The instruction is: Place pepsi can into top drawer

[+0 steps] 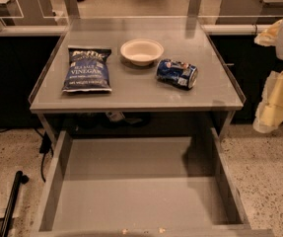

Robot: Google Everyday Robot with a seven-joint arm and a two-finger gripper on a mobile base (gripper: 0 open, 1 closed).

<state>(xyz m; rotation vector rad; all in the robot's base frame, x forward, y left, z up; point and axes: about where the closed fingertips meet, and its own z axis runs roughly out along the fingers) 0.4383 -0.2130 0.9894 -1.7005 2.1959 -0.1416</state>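
Note:
The pepsi can (177, 73) lies on its side on the grey tabletop (136, 90), right of centre, its silver end facing right. The top drawer (140, 191) is pulled out below the tabletop, and its flat bottom is bare. My gripper (271, 110) hangs at the far right edge of the camera view, beyond the table's right rim, to the right of and higher than the can and apart from it. It holds nothing that I can see.
A blue chip bag (88, 69) lies on the tabletop's left side. A white bowl (142, 51) stands at centre back, just left of the can. The tabletop has raised side rims. A black pole (12, 201) and cables lie on the floor at left.

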